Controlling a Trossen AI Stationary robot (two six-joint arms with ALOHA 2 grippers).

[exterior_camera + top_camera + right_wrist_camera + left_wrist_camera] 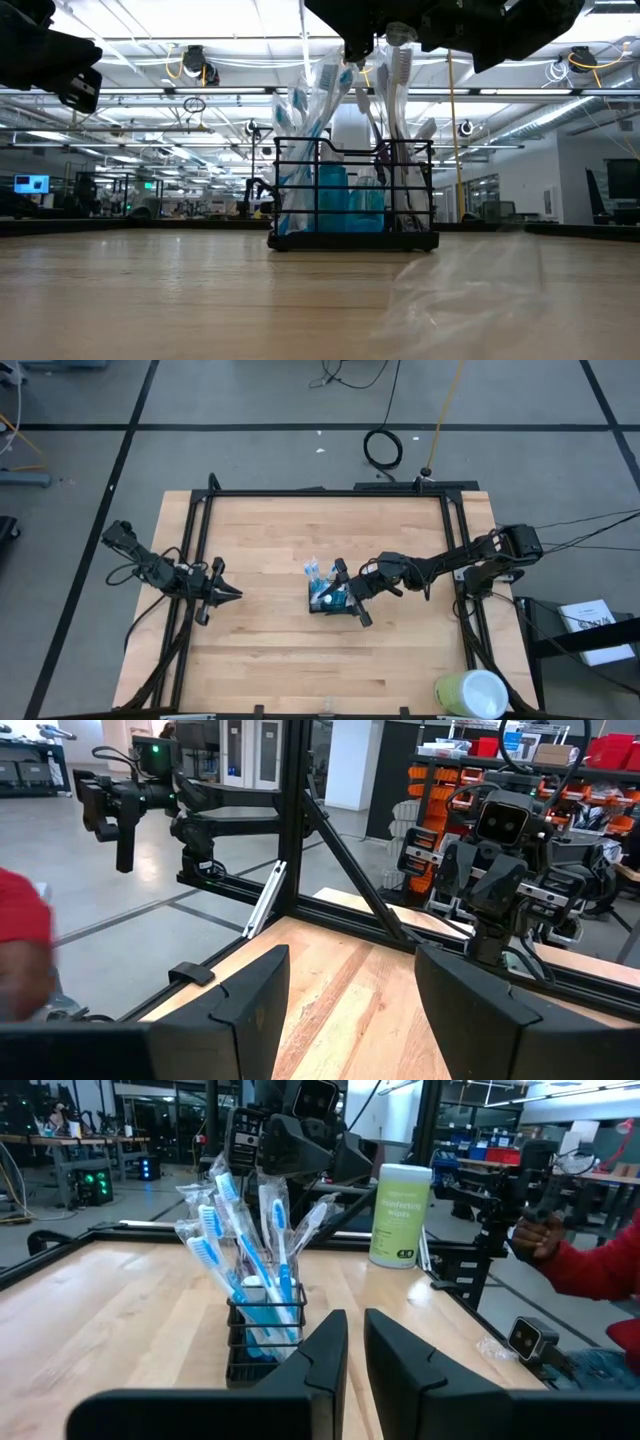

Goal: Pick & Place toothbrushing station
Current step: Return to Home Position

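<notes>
- Black wire-mesh rectangular holder (352,205) stands upright near the centre of the pale wooden tabletop (280,660). It's loaded with blue-and-white toothbrushes in clear wrappers (250,1230) that stick up well past the rim.
- Handling, my read: the wire frame is light and stiff with low walls. The tall load makes it top-heavy, so it'll likely tip or skate on smooth wood if nudged sideways. Wrappers look slippery and crinkly, so not a grip point.
- Best hold: pinch a short end wall or the top rim wire, coming straight down clear of the brush heads.
- Right gripper (348,594) hangs over the holder's right side, jaws spread wide, nothing in them.
- Its own wrist view shows only bare wood between the fingers, so the holder sits below the jaws, not between them.
- Contact with the tallest brush heads: probably none, but the low view crops the fingertips.
- Left gripper (230,595) waits well apart on the left side of the table, aimed at the holder. Jaws are almost together and hold nothing.
- Also around: green wipes canister (400,1215) at the table corner and a person in red sleeve (600,1265) beyond the edge.
</notes>
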